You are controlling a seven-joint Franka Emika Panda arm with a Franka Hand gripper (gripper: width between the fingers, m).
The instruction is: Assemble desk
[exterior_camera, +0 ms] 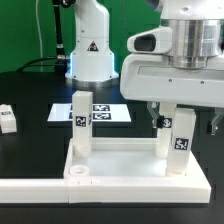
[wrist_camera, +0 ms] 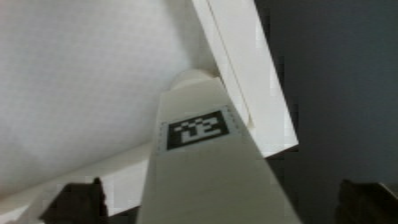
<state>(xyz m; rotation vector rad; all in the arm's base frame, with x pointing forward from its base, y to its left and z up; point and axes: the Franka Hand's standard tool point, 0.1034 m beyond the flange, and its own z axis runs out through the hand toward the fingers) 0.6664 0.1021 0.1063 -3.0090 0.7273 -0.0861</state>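
The white desk top [exterior_camera: 125, 158] lies flat, with three tagged legs standing upright on it. One leg [exterior_camera: 80, 122] rises at the exterior view's left. The other two legs stand at the right. My gripper [exterior_camera: 183, 122] hangs over one of these right legs, a finger on either side of it. In the wrist view the tagged leg [wrist_camera: 199, 135] runs up between the dark fingertips [wrist_camera: 80, 203], and my gripper [wrist_camera: 222, 205] is open, with a gap showing on both sides. An empty round socket [exterior_camera: 80, 173] shows at the top's near left corner.
A loose tagged leg [exterior_camera: 8, 120] lies on the black table at the exterior view's far left. The marker board [exterior_camera: 105, 113] lies behind the desk top. A long white border bar [exterior_camera: 100, 192] runs along the front. The robot's base [exterior_camera: 90, 50] stands at the back.
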